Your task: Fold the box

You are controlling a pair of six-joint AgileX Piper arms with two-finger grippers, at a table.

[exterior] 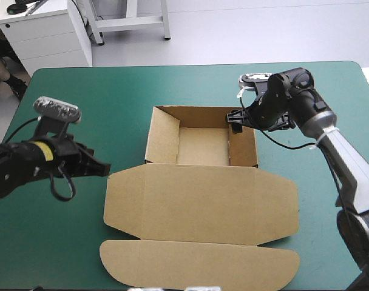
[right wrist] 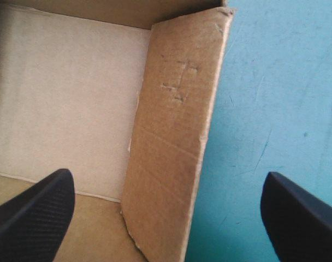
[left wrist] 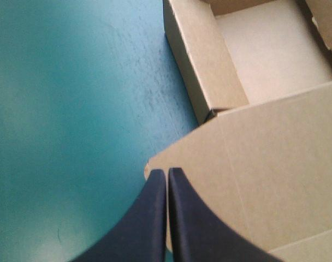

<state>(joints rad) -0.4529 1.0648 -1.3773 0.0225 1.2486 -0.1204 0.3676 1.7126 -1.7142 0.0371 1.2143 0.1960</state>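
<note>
As the box [exterior: 201,145] lies open, I log left gripper [left wrist: 167,172] closed at its lid [exterior: 199,203] corner. Also right gripper [right wrist: 166,176], spread astride one wall [right wrist: 174,125].

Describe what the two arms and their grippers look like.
The left arm is black with a yellow band near the wrist. The right arm is black near the wrist, then silver-grey, with a white tie. The left gripper has slim, tapering black fingers and the right gripper has broad, curved black fingers, finely textured.
</note>
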